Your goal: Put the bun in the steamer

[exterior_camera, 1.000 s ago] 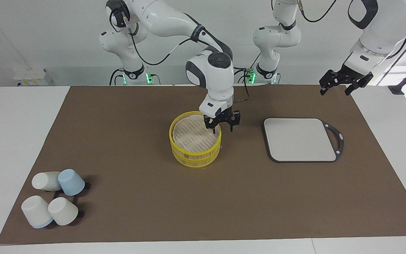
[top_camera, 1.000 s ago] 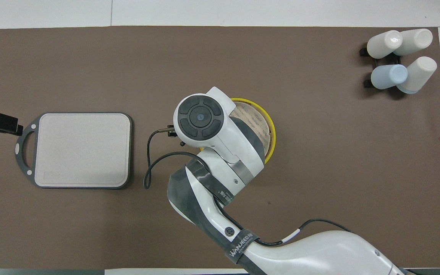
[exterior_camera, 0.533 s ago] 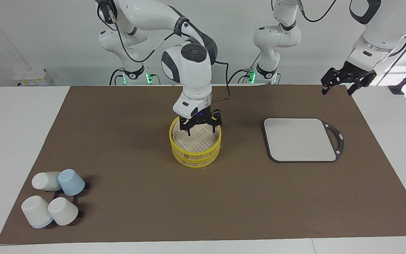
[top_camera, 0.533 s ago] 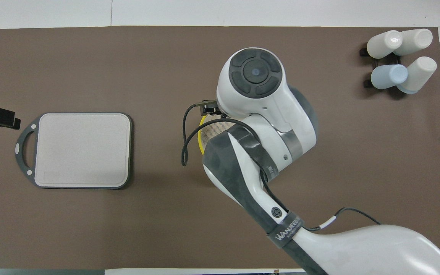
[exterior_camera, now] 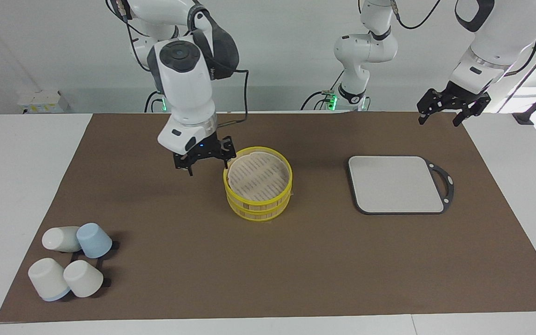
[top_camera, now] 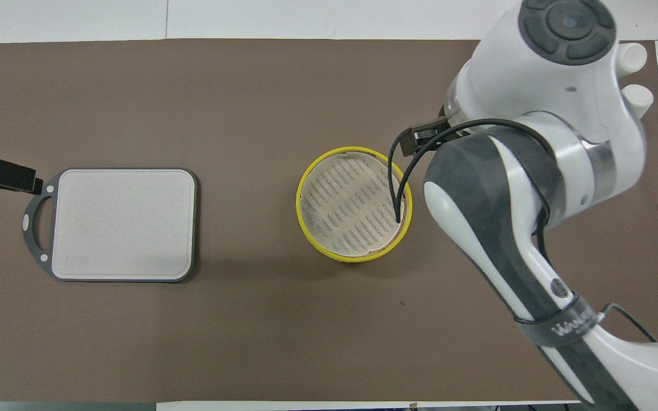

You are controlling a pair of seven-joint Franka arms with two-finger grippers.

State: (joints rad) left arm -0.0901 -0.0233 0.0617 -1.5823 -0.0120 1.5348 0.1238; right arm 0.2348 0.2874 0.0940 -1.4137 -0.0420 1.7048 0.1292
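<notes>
Two grippers hanging open and empty, right gripper over the mat just beside the yellow steamer, left gripper waiting well apart from steamer, bun not visible.

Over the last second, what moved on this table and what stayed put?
The right arm's tool swung from over the edge of the steamer on the grey board's side, across the basket, and now hangs above the mat beside it, toward the cups' end. It carries nothing visible. The left arm's tool barely shifted. Steamer, board and cups stayed put. No bun shows.
</notes>
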